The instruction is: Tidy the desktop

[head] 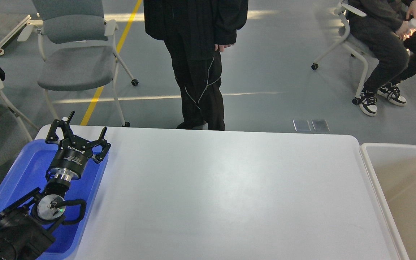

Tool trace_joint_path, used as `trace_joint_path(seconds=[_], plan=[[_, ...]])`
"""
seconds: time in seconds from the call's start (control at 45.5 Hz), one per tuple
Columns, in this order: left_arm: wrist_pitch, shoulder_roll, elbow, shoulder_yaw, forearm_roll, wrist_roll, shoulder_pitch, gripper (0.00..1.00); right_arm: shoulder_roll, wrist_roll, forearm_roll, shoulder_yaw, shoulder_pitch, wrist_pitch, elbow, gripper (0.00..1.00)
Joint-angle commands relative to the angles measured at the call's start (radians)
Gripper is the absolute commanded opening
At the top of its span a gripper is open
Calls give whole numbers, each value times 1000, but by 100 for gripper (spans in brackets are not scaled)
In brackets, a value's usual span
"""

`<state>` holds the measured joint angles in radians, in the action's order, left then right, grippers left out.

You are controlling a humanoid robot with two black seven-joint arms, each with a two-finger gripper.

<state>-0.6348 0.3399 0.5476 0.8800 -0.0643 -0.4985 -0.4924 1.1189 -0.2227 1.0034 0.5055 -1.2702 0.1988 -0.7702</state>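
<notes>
The desktop (pixel 229 195) is filling the middle of the view, white and smooth w/ rounded far corners, its near edge running out of the bottom of the frame. Its whole middle and right side are lying open, giving wide room for moving across it. At the left edge a blue tray (pixel 24 169) is sitting on the tabletop, its near-left part cut off by the frame and partly covered by the arm. Just beside the right edge a cream bin (pixel 403 187) is standing, only its left wall and part of the inside showing; the rest is cut off at right and bottom.

Beyond the far edge a person in black (pixel 197 54) is standing close to the table, head out of frame. A grey chair (pixel 78 54) is standing far left, and a seated person (pixel 385 43) is showing far right, also cropped.

The left gripper (pixel 85 129) is hovering over the tray's far-right corner, the arm reaching up from the bottom-left corner, wrist angled toward the far side. Its fingers (pixel 57 130) are spread wide apart, holding nothing. The right arm isn't showing in the frame.
</notes>
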Motion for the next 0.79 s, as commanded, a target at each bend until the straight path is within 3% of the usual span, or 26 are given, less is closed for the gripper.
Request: trace_joint_path(seconds=[0.0,0.462,0.77], plan=[[0,1,0,0,0,0,0,100,-63,0,-181,-5,193,-56,170,0],[0,1,0,-1,0,0,0,100,-106,-3,-261,-7,382,-104,324,0],[0,1,0,0,0,0,0,100,-255,-58,-374,-13,479,-94,480,0]])
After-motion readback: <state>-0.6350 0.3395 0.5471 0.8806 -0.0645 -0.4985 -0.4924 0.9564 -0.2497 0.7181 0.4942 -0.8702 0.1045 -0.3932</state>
